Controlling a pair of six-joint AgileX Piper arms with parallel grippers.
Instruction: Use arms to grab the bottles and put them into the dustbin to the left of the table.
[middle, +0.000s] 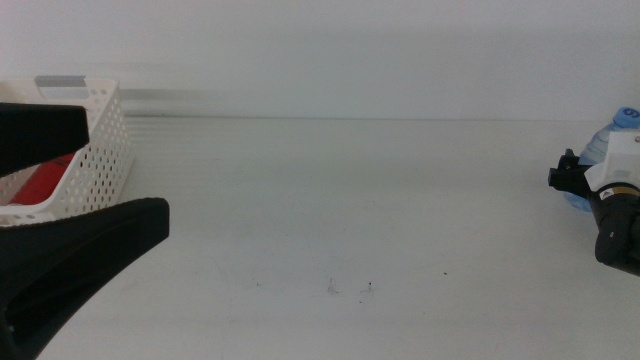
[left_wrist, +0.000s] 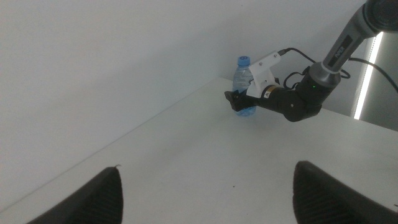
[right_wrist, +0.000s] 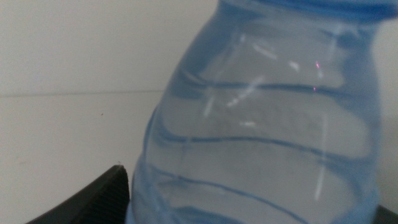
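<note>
Presently we list: right gripper (left_wrist: 235, 99) jaws around the water bottle (left_wrist: 243, 83), contact unclear; left gripper (left_wrist: 205, 190) jaws wide, empty, beside the dustbin (middle: 100, 150) holding a red can (middle: 40, 178).

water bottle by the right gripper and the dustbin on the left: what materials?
Water bottle: looks like thin clear blue-tinted plastic, glossy; ribbed walls carry bright highlights, and the cap is opaque blue. Dustbin: looks like matte white moulded plastic, with regular perforated sides and a grey rim strip.
</note>
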